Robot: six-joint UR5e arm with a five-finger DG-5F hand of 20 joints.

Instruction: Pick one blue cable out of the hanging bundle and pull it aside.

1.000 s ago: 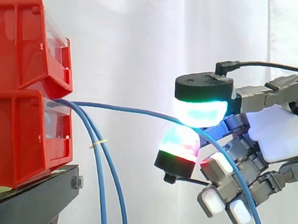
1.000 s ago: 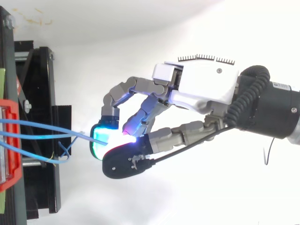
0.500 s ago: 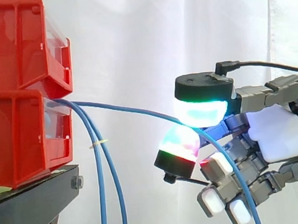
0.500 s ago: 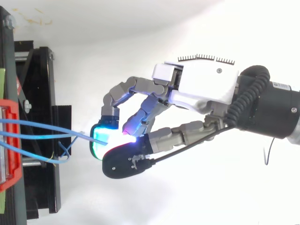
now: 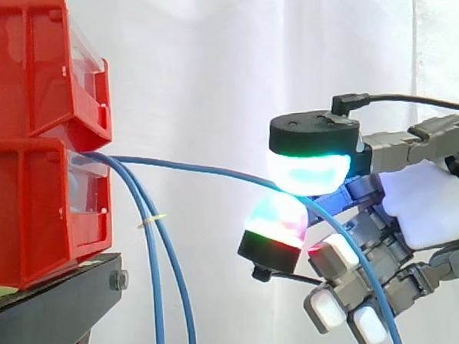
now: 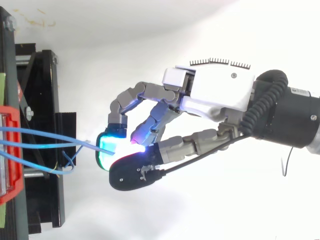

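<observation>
Away from the red bins [image 5: 31, 205], the hand's [image 6: 215, 95] fingers [image 5: 306, 172] pinch one blue cable [image 5: 198, 167] (others [image 5: 155, 299] hang free).

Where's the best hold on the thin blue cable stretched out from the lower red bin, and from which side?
Grip the thin blue cable mid-span, from the side opposite the lower red bin: there it runs clear of the two hanging blue cables. The hand pinches it there.

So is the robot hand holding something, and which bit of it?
Yes: the hand pinches one blue cable between its glowing fingertips, partway along its length, away from the other cables hanging by the red bins.
</observation>
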